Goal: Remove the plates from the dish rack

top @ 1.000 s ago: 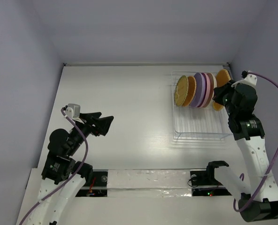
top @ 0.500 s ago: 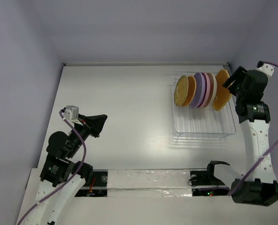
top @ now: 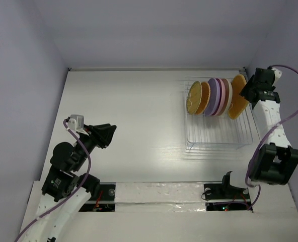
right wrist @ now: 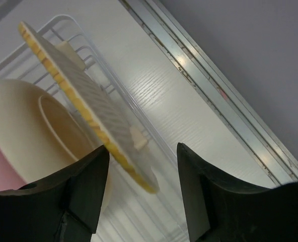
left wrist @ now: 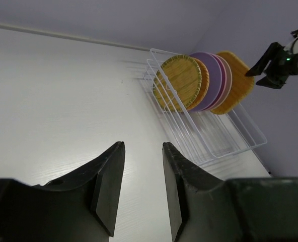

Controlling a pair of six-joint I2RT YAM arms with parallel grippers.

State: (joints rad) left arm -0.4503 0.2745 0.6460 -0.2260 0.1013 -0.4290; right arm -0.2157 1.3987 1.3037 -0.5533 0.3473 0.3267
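The dish rack (top: 218, 135), thin white wire, stands at the table's back right. Several plates stand upright in it: two orange-yellow woven ones (top: 193, 98) on the left, then lavender (top: 213, 96), pink and cream ones. A last orange-yellow plate (top: 238, 98) leans at the right end. My right gripper (top: 246, 91) is open at that plate's right edge. In the right wrist view its rim (right wrist: 83, 108) runs down between my right gripper's (right wrist: 143, 148) jaws, close to the left finger (right wrist: 88, 186) and apart from the right one. My left gripper (left wrist: 144, 148) hovers open and holds nothing, far left of the rack (left wrist: 214, 136).
The lavender side wall stands close behind the right gripper and the rack's right side. A metal rail (right wrist: 214, 75) runs along the table's edge there. The arm bases sit at the near edge (top: 159, 194). White tabletop (top: 134, 111) lies between the left gripper and the rack.
The right gripper let go of the leaning orange-yellow plate, drew back to the right and opened; its arm swung outward. The left gripper narrowed its jaws and shifted slightly.
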